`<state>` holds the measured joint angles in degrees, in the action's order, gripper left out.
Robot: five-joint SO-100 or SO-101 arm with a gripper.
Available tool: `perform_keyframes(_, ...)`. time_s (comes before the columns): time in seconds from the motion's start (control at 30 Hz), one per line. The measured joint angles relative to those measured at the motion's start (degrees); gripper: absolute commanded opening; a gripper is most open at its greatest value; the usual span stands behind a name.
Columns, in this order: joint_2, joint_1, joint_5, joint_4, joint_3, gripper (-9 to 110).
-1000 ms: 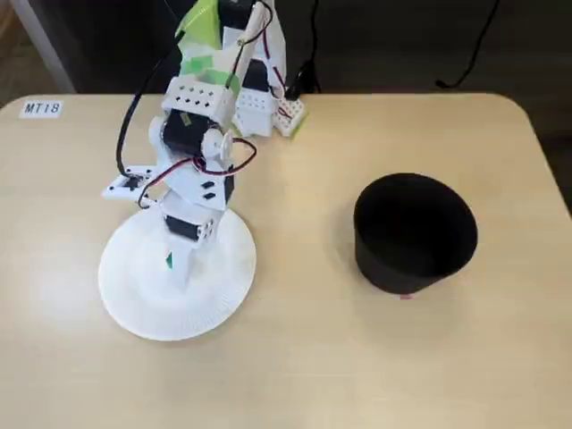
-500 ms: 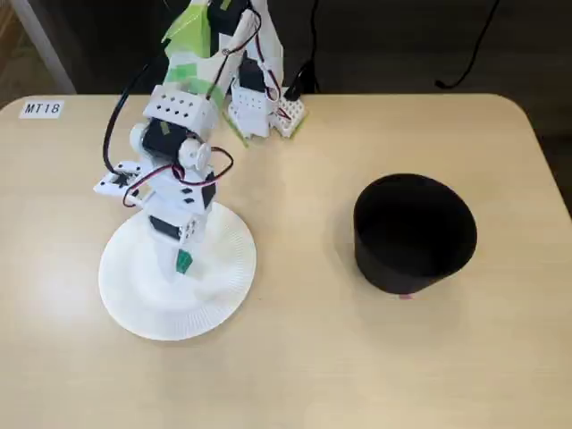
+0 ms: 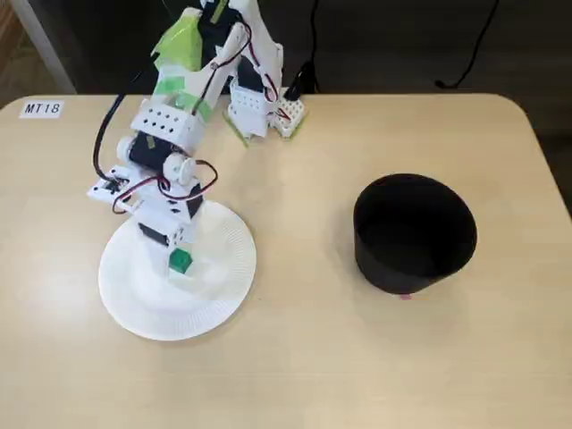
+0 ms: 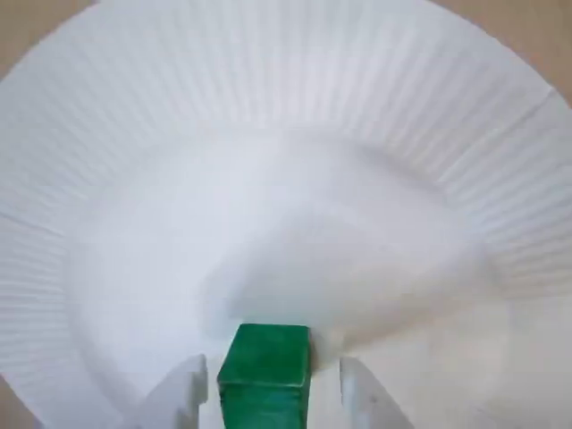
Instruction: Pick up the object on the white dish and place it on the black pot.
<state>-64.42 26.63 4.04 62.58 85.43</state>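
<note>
On the surface [image 3: 295, 357], at the fixed view's left, a white dish [image 3: 223, 268] is set; a green block [image 4: 264, 371] is seated near its centre. The block is straddled by the fingers [image 4: 362, 393], spread, a gap kept each side; nothing is pinched. Block judged light, rigid, flat-sided, unlikely to slip; opposite side faces are recommended for the hold. A black pot [image 3: 413, 234] is placed well apart.

Ribbed white paper on the dish [image 4: 500, 170] rim, smooth in its centre — matt green, painted-looking faces on the block [image 4: 264, 371], pale wood-look laminate on the table [image 3: 313, 357], dull black on the pot [image 3: 413, 234].
</note>
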Motion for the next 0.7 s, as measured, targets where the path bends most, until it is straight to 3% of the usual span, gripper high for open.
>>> perform_keyframes(0.2, 1.76, 0.00, 0.26, 0.44, -2.55, 1)
perform_keyframes(0.7, 3.52, 0.09, -0.35, 6.86, -7.47, 0)
